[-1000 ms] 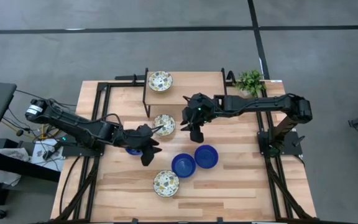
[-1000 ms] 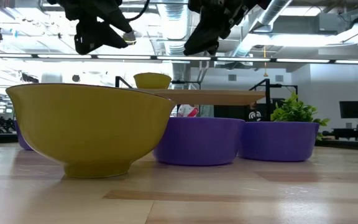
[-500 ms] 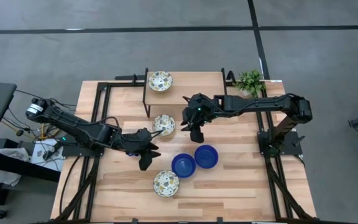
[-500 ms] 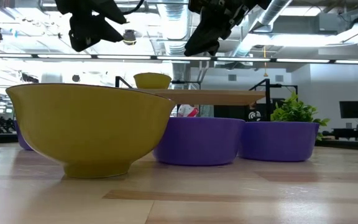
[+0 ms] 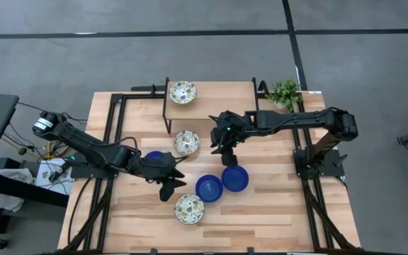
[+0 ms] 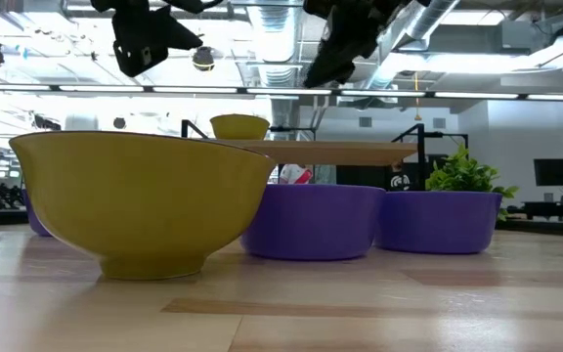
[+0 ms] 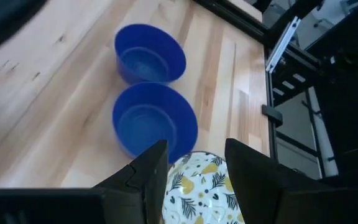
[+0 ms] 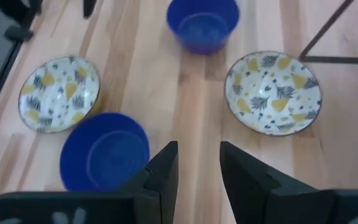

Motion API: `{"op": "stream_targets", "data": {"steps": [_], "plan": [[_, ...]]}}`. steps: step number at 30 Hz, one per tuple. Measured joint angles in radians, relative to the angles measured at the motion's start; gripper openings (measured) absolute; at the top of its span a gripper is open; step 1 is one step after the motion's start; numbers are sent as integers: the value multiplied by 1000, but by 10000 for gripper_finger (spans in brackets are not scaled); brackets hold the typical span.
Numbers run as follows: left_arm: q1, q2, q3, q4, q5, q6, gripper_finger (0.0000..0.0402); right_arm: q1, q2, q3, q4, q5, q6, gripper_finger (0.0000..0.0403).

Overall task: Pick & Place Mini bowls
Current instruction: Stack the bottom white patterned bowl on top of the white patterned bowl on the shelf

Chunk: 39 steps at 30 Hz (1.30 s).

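Three patterned cream bowls show in the high view: one on the raised shelf (image 5: 183, 92), one at mid-table (image 5: 187, 142), one near the front (image 5: 189, 209). Three blue bowls stand on the table: one beside my left arm (image 5: 152, 156) and two side by side (image 5: 209, 188) (image 5: 235, 178). My left gripper (image 5: 171, 181) is open, above the table just left of and above the front patterned bowl (image 7: 201, 194). My right gripper (image 5: 225, 146) is open and empty, in the air between the mid-table patterned bowl (image 8: 273, 92) and the blue pair.
A raised wooden shelf (image 5: 218, 95) on a black frame stands at the far middle. A small green plant (image 5: 285, 92) sits at the far right. In the low view the front patterned bowl (image 6: 145, 200) looms close, its outside yellow.
My left gripper has drawn away from the mid-table patterned bowl toward the table's near edge and now hangs by the front patterned bowl. It stays open. The bowls have kept their places. My right gripper has shifted slightly toward the right edge.
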Motion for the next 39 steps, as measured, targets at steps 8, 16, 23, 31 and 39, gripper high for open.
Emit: {"op": "stream_targets", "data": {"steps": [8,16,23,31,39], "plan": [[-3,106,69,-2,-9,-8,158,21,-67,-1,-147,2,-41,107],[-11,209,174,1,-17,-35,158,35,-153,-1,-242,3,-3,107],[-64,273,217,-1,16,-31,158,103,-226,-1,-299,33,155,107],[-113,324,221,-2,-55,-86,158,244,-246,0,-339,195,427,107],[-167,374,220,-160,-36,-81,158,403,-205,-1,-357,295,618,107]]}}
